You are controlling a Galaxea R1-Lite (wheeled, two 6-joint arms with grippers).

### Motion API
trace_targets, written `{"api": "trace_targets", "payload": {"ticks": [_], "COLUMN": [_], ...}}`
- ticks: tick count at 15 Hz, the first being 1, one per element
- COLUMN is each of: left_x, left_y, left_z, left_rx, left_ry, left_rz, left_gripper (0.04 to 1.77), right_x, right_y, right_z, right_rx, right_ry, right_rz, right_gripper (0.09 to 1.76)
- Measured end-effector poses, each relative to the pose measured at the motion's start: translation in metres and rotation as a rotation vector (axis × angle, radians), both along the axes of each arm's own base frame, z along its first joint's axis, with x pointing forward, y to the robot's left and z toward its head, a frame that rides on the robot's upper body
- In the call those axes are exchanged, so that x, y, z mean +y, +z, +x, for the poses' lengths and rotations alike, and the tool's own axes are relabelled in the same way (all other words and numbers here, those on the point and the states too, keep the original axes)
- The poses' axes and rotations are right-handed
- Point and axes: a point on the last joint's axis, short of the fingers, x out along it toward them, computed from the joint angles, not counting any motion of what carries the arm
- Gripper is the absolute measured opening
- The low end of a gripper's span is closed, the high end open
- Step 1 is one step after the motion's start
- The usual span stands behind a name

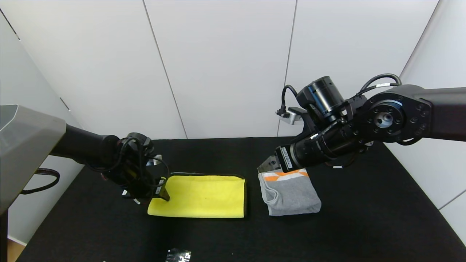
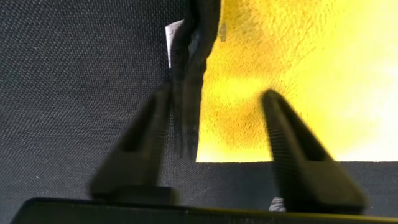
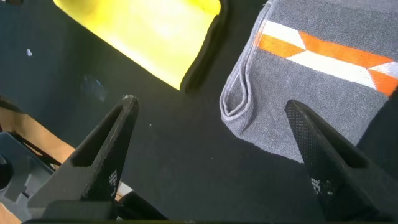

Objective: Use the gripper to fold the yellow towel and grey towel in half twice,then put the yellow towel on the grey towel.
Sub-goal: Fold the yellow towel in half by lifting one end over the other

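The yellow towel lies flat as a rectangle on the black table, with black trim along its right edge. My left gripper is down at the towel's left end. In the left wrist view its fingers stand apart, with the black-trimmed edge and yellow cloth between them and not pinched. The grey towel sits folded to the right, its orange-and-white band at the far end. My right gripper hovers open over the grey towel's near left corner, holding nothing; the grey towel lies below it.
A black cloth covers the table. A small crumpled shiny scrap lies at the front edge. White wall panels stand behind, and a grey housing is at the far left. A narrow strip of black cloth separates the two towels.
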Motion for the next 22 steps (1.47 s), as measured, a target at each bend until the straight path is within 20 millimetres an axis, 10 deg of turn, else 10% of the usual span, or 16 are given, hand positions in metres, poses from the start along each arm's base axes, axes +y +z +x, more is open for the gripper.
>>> {"api": "trace_targets", "payload": {"ticks": [2,4,22], "left_x": [-0.001,-0.001,0.031], "left_y": [-0.001,-0.001,0.013], "left_z": [0.000,0.000,-0.004], "left_rx": [0.002,0.002,-0.030], "left_ry": [-0.003,-0.004,0.008], "left_rz": [-0.001,0.000,0.125], "left_gripper": [0.76,0.13,0.12], "right_x": [0.000,0.000,-0.001], "right_y": [0.000,-0.001,-0.003], "right_z": [0.000,0.000,0.000], "right_rx": [0.001,0.003,0.010], "right_ry": [0.001,0.001,-0.002], "right_rz": [-0.001,-0.002,-0.006], "right_gripper": [1.70,1.71,1.71]}}
